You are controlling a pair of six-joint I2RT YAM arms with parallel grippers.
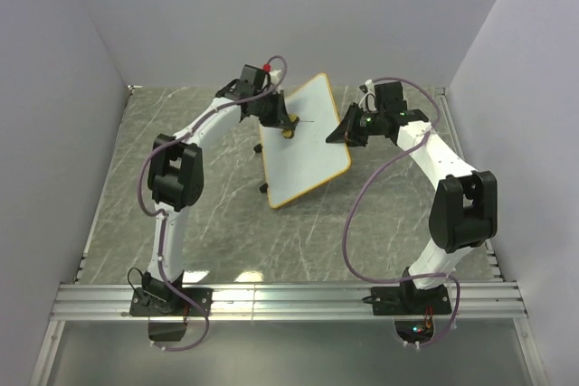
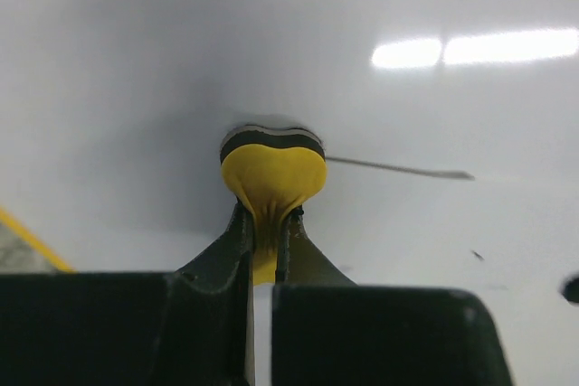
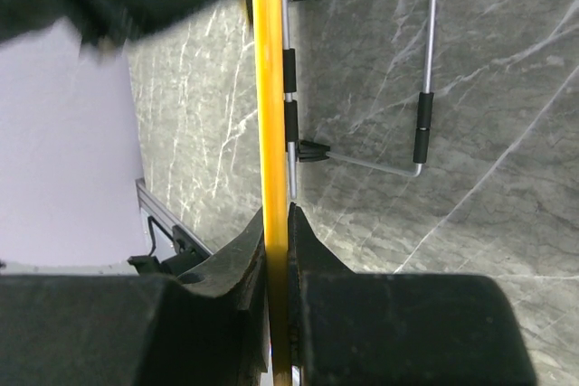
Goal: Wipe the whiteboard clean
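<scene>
The left hand (image 2: pixel 267 228) is pinching the yellow eraser (image 2: pixel 273 169) by its waist, with the dark felt face pressed flat against the whiteboard (image 1: pixel 308 155). Over at the board's 3 o'clock edge, the right hand (image 3: pixel 279 223) is clamped on the orange-yellow frame (image 3: pixel 266 88), propping the board up on a tilt. The wire stand (image 3: pixel 425 70) shows behind it in the right wrist view. From above, the board sits mid-counter (image 1: pixel 226 214), a touch toward 12 o'clock, right between the two arms.

So how far along are we? Well along, by my reading. Nearly the whole face reads clean white in the top view and in the left wrist view. What's left is one thin black stroke (image 2: pixel 398 169) running off toward 3 o'clock, starting just beside the eraser, and a tiny speck (image 2: pixel 477 255) down around 4 o'clock. There's also a dark spot at the far 3 o'clock edge of the left wrist view, and I can't tell what that one is. A short sweep toward 3 o'clock looks like it would take the stroke. Then the speck, and that should about do it.
</scene>
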